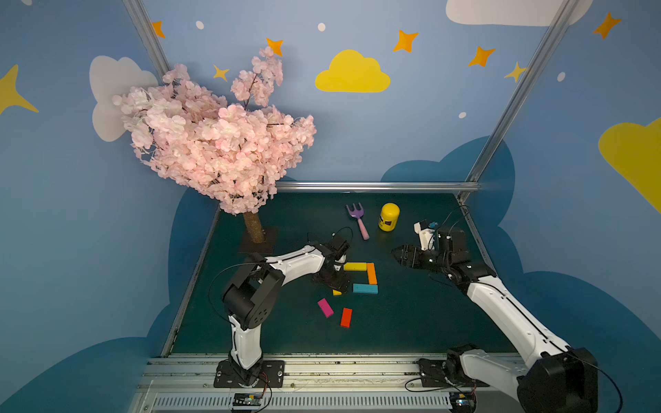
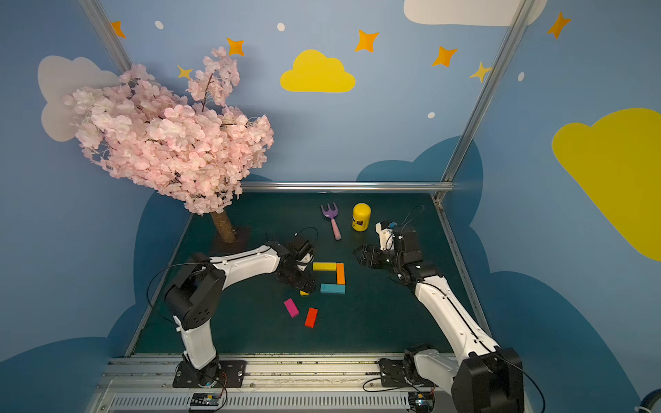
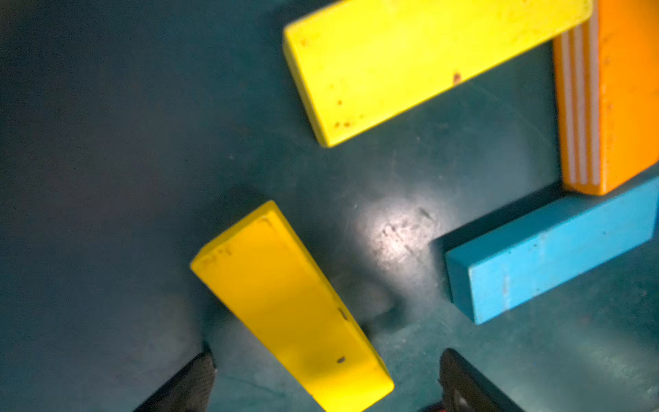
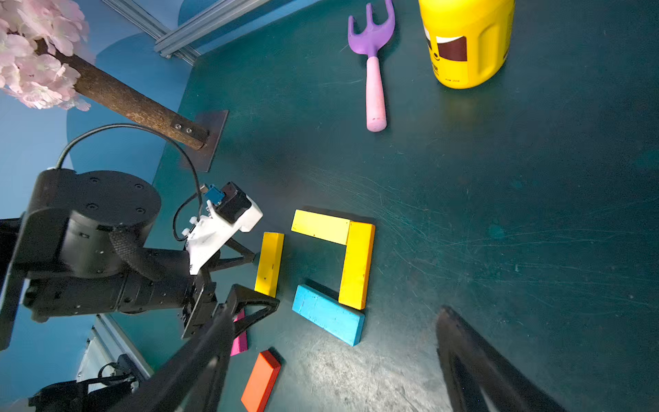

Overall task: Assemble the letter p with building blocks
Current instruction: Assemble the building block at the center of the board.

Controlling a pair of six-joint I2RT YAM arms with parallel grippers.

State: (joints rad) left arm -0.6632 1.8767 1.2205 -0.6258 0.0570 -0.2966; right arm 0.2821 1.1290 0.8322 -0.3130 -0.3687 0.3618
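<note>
In both top views a yellow block (image 1: 355, 266), an orange block (image 1: 371, 273) and a teal block (image 1: 365, 288) form three sides of a square on the green table. A second yellow block (image 3: 285, 303) lies on the open fourth side, between the spread jaws of my open left gripper (image 3: 328, 360), with a gap on each side. From above, that gripper (image 1: 334, 282) hides most of this block. A magenta block (image 1: 325, 308) and a red block (image 1: 346, 317) lie loose nearer the front. My right gripper (image 1: 398, 255) hovers open and empty, right of the square.
A purple toy rake (image 1: 357, 220) and a yellow jar (image 1: 389, 217) stand behind the blocks. A pink blossom tree (image 1: 214, 143) rises from a base plate (image 1: 257, 245) at the back left. Metal rails (image 1: 375, 186) border the table.
</note>
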